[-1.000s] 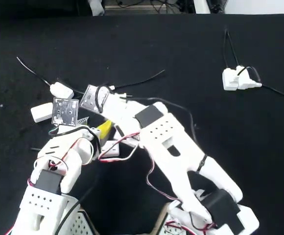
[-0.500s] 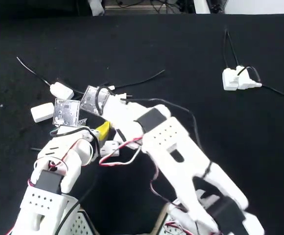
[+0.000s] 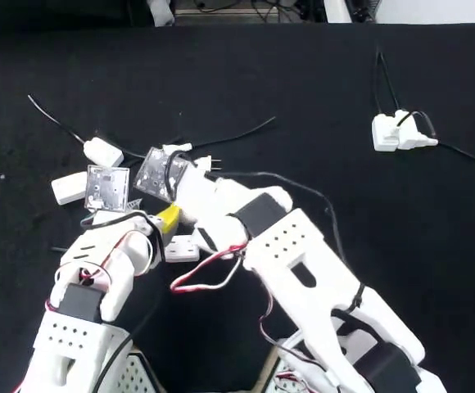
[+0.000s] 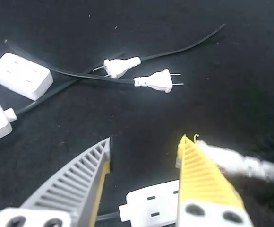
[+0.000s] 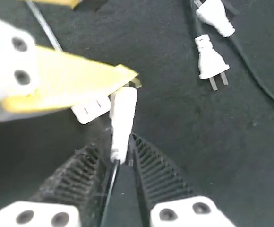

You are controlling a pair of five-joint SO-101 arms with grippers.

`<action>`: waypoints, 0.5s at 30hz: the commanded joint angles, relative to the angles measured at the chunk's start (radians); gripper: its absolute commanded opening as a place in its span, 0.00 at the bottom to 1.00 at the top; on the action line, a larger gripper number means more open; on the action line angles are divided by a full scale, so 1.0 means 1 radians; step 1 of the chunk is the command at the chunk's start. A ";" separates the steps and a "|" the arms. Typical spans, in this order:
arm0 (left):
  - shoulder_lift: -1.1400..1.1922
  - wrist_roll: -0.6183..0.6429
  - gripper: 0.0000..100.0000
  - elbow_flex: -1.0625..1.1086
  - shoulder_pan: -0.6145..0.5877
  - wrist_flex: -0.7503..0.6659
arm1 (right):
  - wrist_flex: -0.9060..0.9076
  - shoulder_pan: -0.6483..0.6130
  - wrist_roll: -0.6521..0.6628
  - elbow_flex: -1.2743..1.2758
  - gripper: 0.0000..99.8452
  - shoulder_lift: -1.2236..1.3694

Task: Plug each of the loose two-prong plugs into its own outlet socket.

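Note:
My right gripper (image 5: 117,144) is shut on a white two-prong plug (image 5: 123,118) whose black cord runs back between its dark fingers. The plug's tip sits close to the yellow finger (image 5: 71,85) of my left gripper and above a small white outlet socket (image 5: 91,112). My left gripper (image 4: 146,140) is open, and that same socket (image 4: 149,208) lies on the mat between its grey and yellow fingers. Two loose white plugs (image 4: 121,66) (image 4: 158,81) lie farther out. In the high view both arms meet at the socket (image 3: 182,248).
Two more white sockets (image 3: 69,187) (image 3: 103,151) lie to the left on the black mat (image 3: 303,90). At the far right a plug sits in a socket (image 3: 397,132). Black cords cross the mat near the loose plugs (image 3: 205,161).
My right gripper has moved only slightly with the plug. The left arm has hardly moved.

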 commanded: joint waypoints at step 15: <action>-0.005 -0.008 0.23 -0.007 -0.016 0.003 | 0.005 0.028 -0.061 0.002 0.01 -0.048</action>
